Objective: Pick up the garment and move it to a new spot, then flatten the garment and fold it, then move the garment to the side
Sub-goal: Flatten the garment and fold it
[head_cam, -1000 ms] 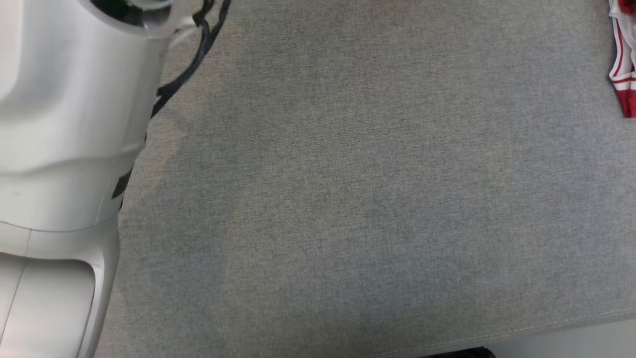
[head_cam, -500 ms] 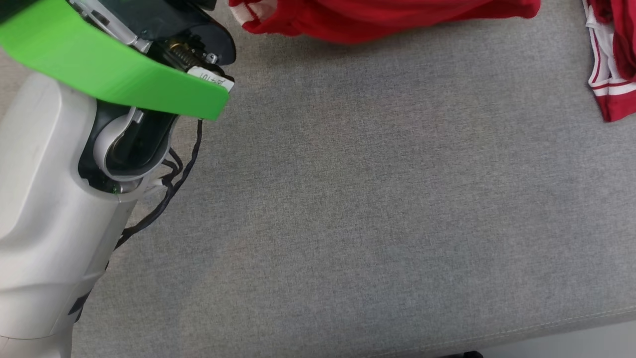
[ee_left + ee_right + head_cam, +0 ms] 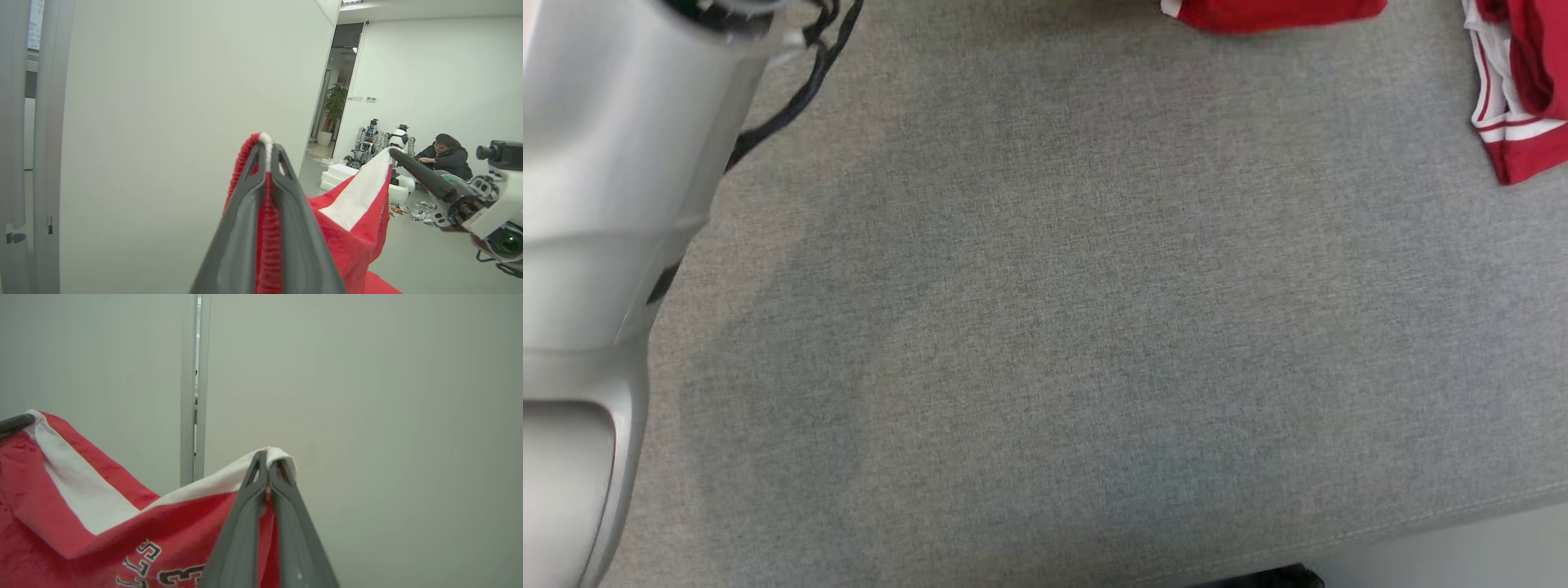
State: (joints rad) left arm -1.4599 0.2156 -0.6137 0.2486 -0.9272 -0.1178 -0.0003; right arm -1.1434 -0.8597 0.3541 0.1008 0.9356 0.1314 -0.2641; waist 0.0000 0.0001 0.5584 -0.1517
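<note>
Two-point hold on raised garment (image 3: 81, 522); hem (image 3: 1274, 12) drawing out of head view

Finds, far left in head view, pale left forearm (image 3: 596, 204) and loose black cable (image 3: 800, 90), in place of the green-shrouded wrist housing of half a second ago. Attributes part of that shift to camera travel, given the small leftward slide of the whole picture. Finds grey fabric surface (image 3: 1054, 327) bare through the middle. Notes, top centre-right, a short red strip of hem, against a broad band along the top edge half a second ago and none one second ago. Reads this as a garment swinging or rising while carried. Cannot tell hem contact with surface. Logs, far right, a second red-and-white piece (image 3: 1519, 139) lying on the surface, well apart from the hem; cannot tell whether part of the same article.

Confirms in left wrist view: left gripper (image 3: 267, 163) fully closed, red-and-white ribbed edge pinched between the fingers. Confirms in right wrist view: right gripper (image 3: 266, 461) fully closed on white trim, lettered red cloth slung between the two holds and sagging below them.

Judges pick-up complete and transfer to new spot in hand; flattening, folding and setting aside outstanding. Advises lowering hem-first onto bare middle of surface, holds kept apart, to limit bunching.
</note>
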